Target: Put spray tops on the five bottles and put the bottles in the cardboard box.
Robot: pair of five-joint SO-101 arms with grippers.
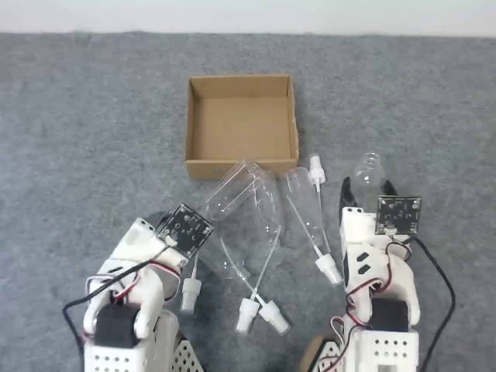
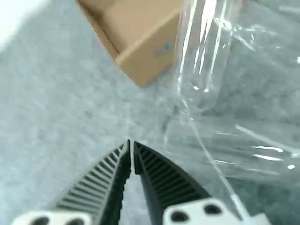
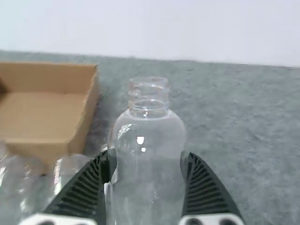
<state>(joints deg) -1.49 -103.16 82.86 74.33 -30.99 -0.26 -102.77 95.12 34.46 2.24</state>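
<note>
Nearest the arms, four white spray tops (image 1: pixel 190 294) with long dip tubes lie loose on the grey carpeted surface (image 1: pixel 93 116). Just beyond them, the left gripper (image 2: pixel 131 151) hangs low with its fingers clenched on nothing, beside a heap of clear bottles (image 1: pixel 252 203) lying on their sides. The right gripper (image 3: pixel 147 161) has its fingers clasped around an upright bottle (image 3: pixel 147 140), whose neck is open and uncapped. A fifth top (image 1: pixel 316 167) lies just beside that bottle. Farthest off, the cardboard box (image 1: pixel 240 155) sits with no bottles in it.

The step in hand looks like capping the held bottle. It would go best with the bottle kept vertical and still. The free arm should take a top by its head and thread the tube straight into the neck.
</note>
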